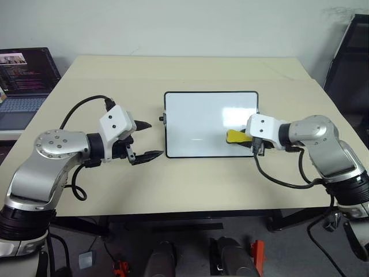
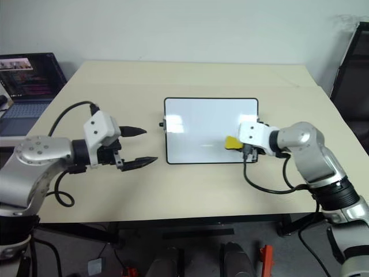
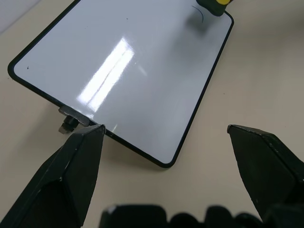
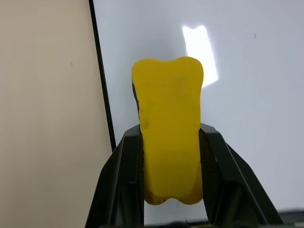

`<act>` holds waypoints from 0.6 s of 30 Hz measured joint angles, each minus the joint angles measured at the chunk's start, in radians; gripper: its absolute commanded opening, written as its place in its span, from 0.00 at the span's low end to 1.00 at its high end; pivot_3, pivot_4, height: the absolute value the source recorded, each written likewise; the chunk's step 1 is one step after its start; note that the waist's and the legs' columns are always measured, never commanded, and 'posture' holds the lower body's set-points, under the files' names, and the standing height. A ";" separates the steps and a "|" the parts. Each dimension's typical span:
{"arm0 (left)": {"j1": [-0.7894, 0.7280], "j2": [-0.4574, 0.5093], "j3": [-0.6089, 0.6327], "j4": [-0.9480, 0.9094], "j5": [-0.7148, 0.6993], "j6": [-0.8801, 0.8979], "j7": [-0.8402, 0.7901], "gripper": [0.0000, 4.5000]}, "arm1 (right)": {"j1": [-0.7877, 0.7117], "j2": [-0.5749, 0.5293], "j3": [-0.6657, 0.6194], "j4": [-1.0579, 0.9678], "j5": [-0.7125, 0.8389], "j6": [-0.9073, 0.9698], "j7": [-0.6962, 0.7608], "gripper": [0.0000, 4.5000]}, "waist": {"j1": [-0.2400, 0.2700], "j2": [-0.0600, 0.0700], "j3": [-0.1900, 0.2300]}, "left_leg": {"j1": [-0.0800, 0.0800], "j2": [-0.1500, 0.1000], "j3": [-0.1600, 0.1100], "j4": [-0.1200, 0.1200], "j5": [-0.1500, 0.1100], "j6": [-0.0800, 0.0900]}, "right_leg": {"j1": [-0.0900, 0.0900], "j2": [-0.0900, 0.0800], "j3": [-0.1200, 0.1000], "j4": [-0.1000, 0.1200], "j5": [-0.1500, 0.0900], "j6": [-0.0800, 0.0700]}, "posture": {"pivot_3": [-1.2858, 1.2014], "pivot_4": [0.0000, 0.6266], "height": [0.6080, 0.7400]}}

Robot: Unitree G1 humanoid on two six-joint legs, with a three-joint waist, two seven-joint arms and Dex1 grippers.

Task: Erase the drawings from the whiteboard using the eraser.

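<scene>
Counting one whiteboard (image 1: 202,121), one eraser (image 4: 170,147)

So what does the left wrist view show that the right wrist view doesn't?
Left wrist view: the open left gripper short of the whiteboard, and a black knob on the board's near short side. Right wrist view: the right gripper shut on the eraser, and how its fingers clamp the sides. Both: the glossy board, its black frame, the tan table and the yellow eraser.

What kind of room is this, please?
Probably an office or a robot lab. A plain beige table stands against a bare white wall, an open laptop sits on a side desk, and cables lie on the grey floor.
</scene>
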 measured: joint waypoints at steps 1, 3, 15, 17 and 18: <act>0.000 -0.001 -0.001 0.000 0.000 0.000 0.000 1.00 | -0.007 0.012 0.017 0.009 -0.021 -0.003 -0.014 0.25 | 0.000 0.000 0.000 | 0.000 0.000 0.000 0.000 0.000 0.000 | 0.000 0.000 0.000 0.000 0.000 0.000 | 0.52 0.24 1.00; 0.000 -0.002 -0.001 0.000 0.000 0.000 0.001 1.00 | -0.010 0.037 0.057 0.045 -0.068 -0.017 -0.042 0.25 | 0.000 0.000 0.000 | 0.000 0.000 0.000 0.000 0.000 0.000 | 0.000 0.000 0.000 0.000 0.000 0.000 | 0.52 0.24 1.00; 0.006 -0.004 -0.001 -0.002 0.000 0.001 0.003 1.00 | -0.069 0.078 0.188 0.267 -0.277 -0.204 -0.124 0.25 | -0.002 0.000 0.000 | 0.001 0.000 0.000 0.002 0.000 0.000 | 0.002 0.000 0.000 0.001 -0.001 -0.003 | 0.52 0.24 1.00; 0.007 -0.004 -0.001 -0.003 0.000 0.001 0.003 1.00 | -0.074 0.073 0.191 0.284 -0.298 -0.230 -0.132 0.25 | -0.003 0.000 0.000 | 0.001 -0.001 0.000 0.004 0.000 0.000 | 0.002 0.000 0.001 0.001 -0.001 -0.004 | 0.52 0.24 1.00; 0.008 -0.004 -0.001 -0.003 0.000 0.001 0.003 1.00 | -0.077 0.064 0.191 0.291 -0.307 -0.244 -0.136 0.25 | -0.002 0.000 0.000 | 0.001 -0.001 0.000 0.004 0.000 0.000 | 0.003 -0.001 0.001 0.001 -0.001 -0.004 | 0.52 0.24 1.00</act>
